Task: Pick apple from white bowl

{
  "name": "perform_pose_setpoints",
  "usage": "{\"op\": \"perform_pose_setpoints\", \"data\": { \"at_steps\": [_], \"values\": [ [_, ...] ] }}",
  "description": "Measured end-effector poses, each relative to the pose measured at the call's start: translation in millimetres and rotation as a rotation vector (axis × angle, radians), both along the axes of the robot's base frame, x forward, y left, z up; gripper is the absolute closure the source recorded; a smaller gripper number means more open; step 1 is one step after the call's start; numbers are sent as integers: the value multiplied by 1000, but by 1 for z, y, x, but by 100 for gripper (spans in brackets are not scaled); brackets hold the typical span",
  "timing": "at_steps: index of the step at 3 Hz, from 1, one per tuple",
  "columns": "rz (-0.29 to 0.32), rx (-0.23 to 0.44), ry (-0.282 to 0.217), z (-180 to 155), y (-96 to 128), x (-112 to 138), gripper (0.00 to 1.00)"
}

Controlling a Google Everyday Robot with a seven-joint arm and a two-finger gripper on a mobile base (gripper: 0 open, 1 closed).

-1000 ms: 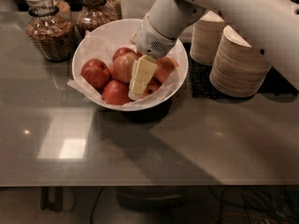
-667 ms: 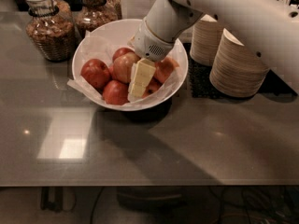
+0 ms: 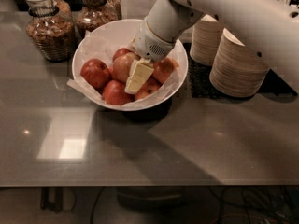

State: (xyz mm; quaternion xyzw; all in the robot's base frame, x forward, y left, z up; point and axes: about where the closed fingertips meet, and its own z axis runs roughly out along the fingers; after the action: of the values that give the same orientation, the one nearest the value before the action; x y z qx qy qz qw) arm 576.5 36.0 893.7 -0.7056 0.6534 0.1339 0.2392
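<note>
The white bowl [image 3: 93, 43], lined with crinkled white paper, stands at the back middle of the dark table and holds several apples. The palest apple [image 3: 122, 65], yellowish with a red blush, lies in the middle of the bowl. My gripper [image 3: 136, 84] reaches down into the bowl from the upper right, its cream-coloured end right beside that apple on its right, between it and an orange-red apple [image 3: 164, 69]. Darker red apples [image 3: 95, 73] lie at the left and front. I cannot see whether the gripper holds anything.
Two glass jars [image 3: 48, 29] of brown food stand behind the bowl on the left. Stacks of beige disposable bowls [image 3: 236, 64] stand on a black mat to the right, under my white arm [image 3: 224, 8]. The table's front edge runs along the bottom.
The gripper has moved slightly down and is closing. The apples and the bowl have not moved.
</note>
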Motion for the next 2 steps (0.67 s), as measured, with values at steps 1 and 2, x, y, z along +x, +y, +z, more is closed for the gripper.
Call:
{"op": "perform_pose_setpoints", "data": {
  "at_steps": [1,2],
  "values": [
    [0,0,0,0,0,0,64],
    [0,0,0,0,0,0,88]
  ]
}}
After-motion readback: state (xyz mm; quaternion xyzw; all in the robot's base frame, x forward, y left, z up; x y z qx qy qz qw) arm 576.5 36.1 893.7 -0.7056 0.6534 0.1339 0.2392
